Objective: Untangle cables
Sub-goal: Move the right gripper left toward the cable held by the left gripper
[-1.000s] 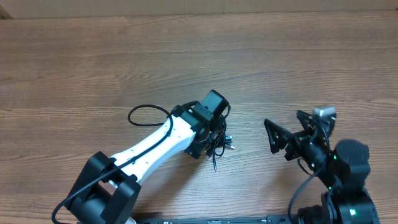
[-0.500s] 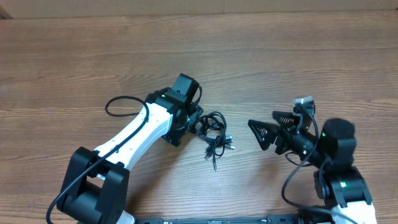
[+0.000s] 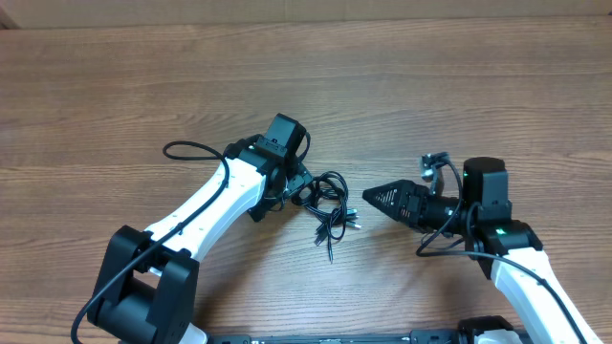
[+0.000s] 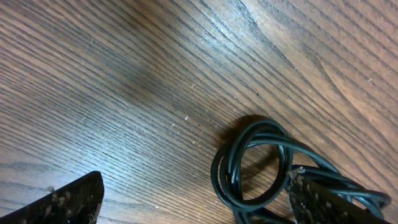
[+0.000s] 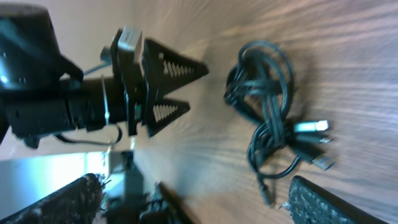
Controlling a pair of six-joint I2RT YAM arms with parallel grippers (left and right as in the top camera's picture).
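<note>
From overhead, the cables (image 3: 330, 205) are lying bunched on the worktop (image 3: 430, 86), with the left hand (image 3: 295, 187) just beside them and the right hand (image 3: 382, 198) pointing at them from nearby. In the left wrist view, the left hand (image 4: 196, 199) is standing wide open and gripping nothing, the cables (image 4: 264, 129) looping beside one finger. In the right wrist view, the right hand (image 5: 202, 202) is gaping wide and empty, the cables (image 5: 267, 106) lying ahead of it.

Left tool (image 3: 296, 189) now off the cables (image 3: 331, 206), at their edge; right tool (image 3: 373, 197) nearer, tips toward them.

White arms (image 3: 215, 205), black joints (image 3: 143, 277), toothed left gripper (image 5: 196, 86).
</note>
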